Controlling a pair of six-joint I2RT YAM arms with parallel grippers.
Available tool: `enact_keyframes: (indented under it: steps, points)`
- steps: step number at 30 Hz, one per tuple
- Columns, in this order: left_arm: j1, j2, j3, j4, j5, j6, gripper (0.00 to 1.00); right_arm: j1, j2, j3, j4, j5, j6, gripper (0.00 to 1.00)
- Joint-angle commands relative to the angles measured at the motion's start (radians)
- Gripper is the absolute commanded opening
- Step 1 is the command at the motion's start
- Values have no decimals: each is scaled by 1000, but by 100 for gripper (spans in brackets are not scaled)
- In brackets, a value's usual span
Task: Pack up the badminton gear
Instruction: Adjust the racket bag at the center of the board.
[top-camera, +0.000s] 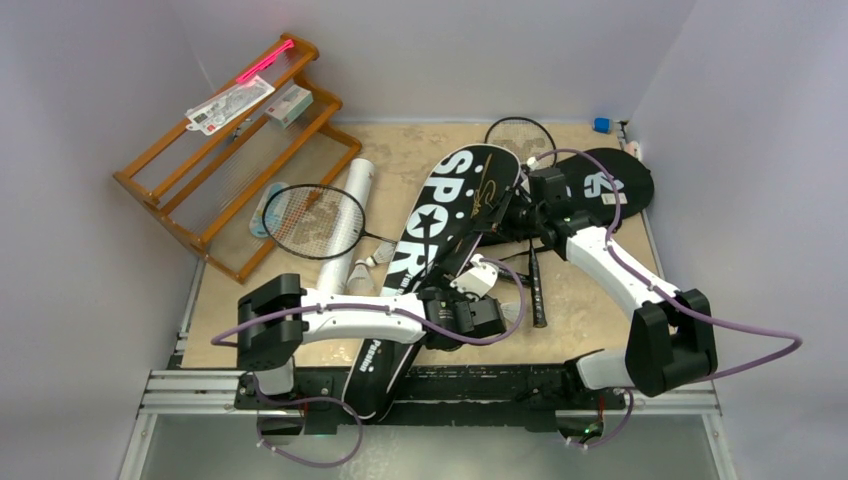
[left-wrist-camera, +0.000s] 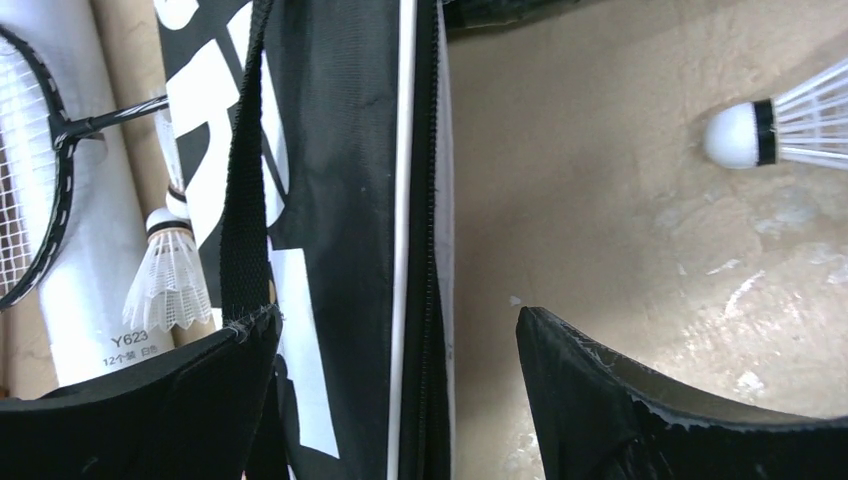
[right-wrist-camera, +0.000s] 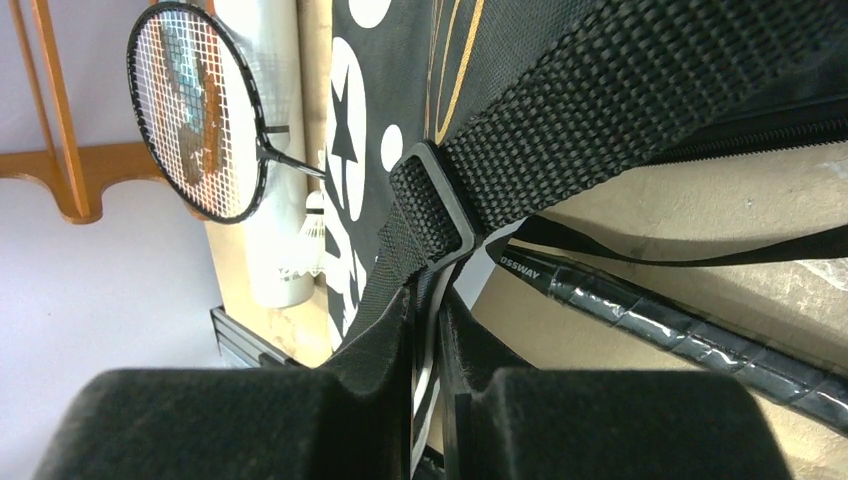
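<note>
A long black racket bag (top-camera: 440, 215) with white lettering lies diagonally across the table. My right gripper (top-camera: 512, 215) is shut on its zip edge beside the webbing strap (right-wrist-camera: 560, 110), as the right wrist view (right-wrist-camera: 428, 310) shows. My left gripper (top-camera: 455, 295) is open and straddles the same bag's zipped edge (left-wrist-camera: 420, 250) lower down; its left finger (left-wrist-camera: 200, 390) lies on the bag. A second bag (top-camera: 610, 185) lies at the back right. One racket (top-camera: 315, 222) rests on the white tube (top-camera: 350, 220), and another racket's handle (right-wrist-camera: 660, 320) lies under the strap. Shuttlecocks (left-wrist-camera: 165, 270) (left-wrist-camera: 745, 135) lie loose.
An orange wooden rack (top-camera: 230, 150) leans in the back-left corner and holds a small white carton (top-camera: 290, 103) and a pink-edged card (top-camera: 230, 103). A second racket head (top-camera: 520, 135) lies at the back. A small blue object (top-camera: 601, 124) sits in the back-right corner.
</note>
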Motion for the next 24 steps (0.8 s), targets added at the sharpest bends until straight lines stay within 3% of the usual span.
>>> enact_keyframes:
  steps: [1,3,6,7,8,10,12,14,16,19,24]
  points:
    - [-1,14,44,-58,-89,-50,84,13,-43,30,24,-17,17,12]
    - [0,39,72,-126,-136,-111,79,17,-52,28,23,-20,20,12]
    - [0,68,114,-212,-182,-173,49,17,-62,32,11,-19,15,15]
    - [1,70,121,-236,-193,-197,29,16,-64,40,0,-14,8,18]
    - [4,65,126,-256,-198,-220,2,16,-65,50,-16,-7,-4,23]
    - [5,22,102,-238,-184,-184,0,12,-67,75,-70,-10,-14,38]
    - [9,-86,21,-86,-102,-45,0,8,-73,120,-133,37,-47,54]
    - [39,-212,-69,75,45,49,0,4,-88,166,-214,125,-56,77]
    - [88,-328,-145,186,204,101,0,-5,-118,189,-245,186,-58,90]
    - [140,-446,-194,230,345,121,0,-27,-135,217,-260,238,-68,93]
    - [161,-490,-199,192,391,143,0,-70,-91,315,-332,252,-82,91]
